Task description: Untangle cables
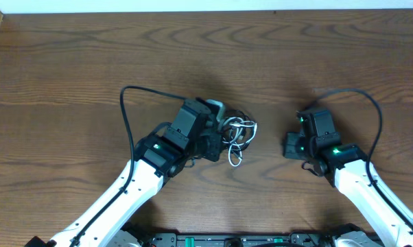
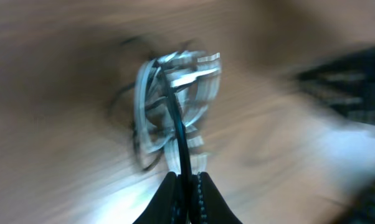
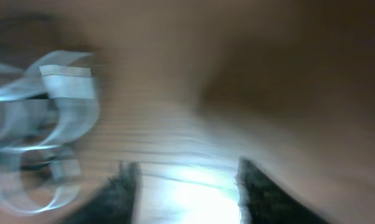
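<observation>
Progress: early, by my reading. The cables [image 1: 238, 134] sit as one knotted clump with no cord laid apart, so all the separating is left.
Cables' place: middle of the table [image 1: 69, 55], at 3 o'clock of the left gripper [image 2: 186, 182].
Left gripper: clenched on a black cord [image 2: 180, 134] that leads into the clump.
Right gripper [image 3: 184, 183]: spread wide and holding nothing, at 3 o'clock of the clump and apart from it.
Materials: the white cord [image 2: 147, 106] is thin and glossy, in tight overlapping loops. The black cord is thin and smooth. The table is dark grained wood. Both wrist views are blurred.

Tangled white and black cables [image 1: 239, 134], one clump
</observation>
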`<move>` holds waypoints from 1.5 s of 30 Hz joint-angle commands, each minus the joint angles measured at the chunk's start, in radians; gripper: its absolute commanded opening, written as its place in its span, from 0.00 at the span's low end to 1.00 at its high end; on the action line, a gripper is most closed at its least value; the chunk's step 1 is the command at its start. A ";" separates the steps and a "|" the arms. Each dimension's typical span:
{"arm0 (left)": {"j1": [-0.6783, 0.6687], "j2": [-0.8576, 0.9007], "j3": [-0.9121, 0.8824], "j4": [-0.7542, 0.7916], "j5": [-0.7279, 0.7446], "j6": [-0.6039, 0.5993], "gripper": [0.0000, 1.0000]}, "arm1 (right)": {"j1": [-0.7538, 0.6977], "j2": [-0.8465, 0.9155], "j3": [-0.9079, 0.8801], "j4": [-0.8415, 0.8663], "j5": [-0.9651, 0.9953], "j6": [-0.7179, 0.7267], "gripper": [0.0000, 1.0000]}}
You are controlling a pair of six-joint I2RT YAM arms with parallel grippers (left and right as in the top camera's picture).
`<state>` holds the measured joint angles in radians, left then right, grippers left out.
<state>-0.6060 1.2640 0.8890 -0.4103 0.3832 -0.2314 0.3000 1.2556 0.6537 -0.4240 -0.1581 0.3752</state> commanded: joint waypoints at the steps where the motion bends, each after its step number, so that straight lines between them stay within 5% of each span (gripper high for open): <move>1: -0.002 -0.010 0.012 0.076 0.552 0.148 0.07 | 0.018 0.000 0.004 0.051 -0.348 -0.172 0.68; 3: -0.002 -0.010 0.012 0.118 0.645 0.156 0.07 | 0.018 0.000 0.005 0.066 -0.349 -0.172 0.70; 11: -0.001 -0.011 0.012 0.127 0.643 0.157 0.07 | 0.018 0.000 0.004 0.069 -0.200 -0.172 0.72; 14: -0.002 -0.011 0.012 0.120 0.602 0.156 0.07 | 0.018 0.003 0.004 0.070 -0.166 -0.182 0.62; 25: -0.002 -0.011 0.012 0.126 0.600 0.147 0.07 | 0.055 0.007 0.004 0.084 -0.404 -0.283 0.70; 29: -0.002 -0.011 0.012 0.138 0.603 0.111 0.07 | 0.084 0.008 0.004 0.119 -0.401 -0.283 0.61; 35: -0.002 -0.011 0.012 0.167 0.631 0.096 0.07 | 0.107 0.012 0.004 0.135 -0.292 -0.264 0.07; 40: -0.001 -0.011 0.012 0.110 0.421 0.096 0.07 | 0.106 0.041 0.004 0.054 -0.091 -0.188 0.01; 45: -0.001 -0.011 0.012 -0.085 -0.081 0.061 0.07 | 0.097 0.054 0.004 -0.162 0.359 0.149 0.01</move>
<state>-0.6098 1.2640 0.8906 -0.4435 0.6621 -0.1371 0.4023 1.3056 0.6533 -0.5274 -0.1417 0.2867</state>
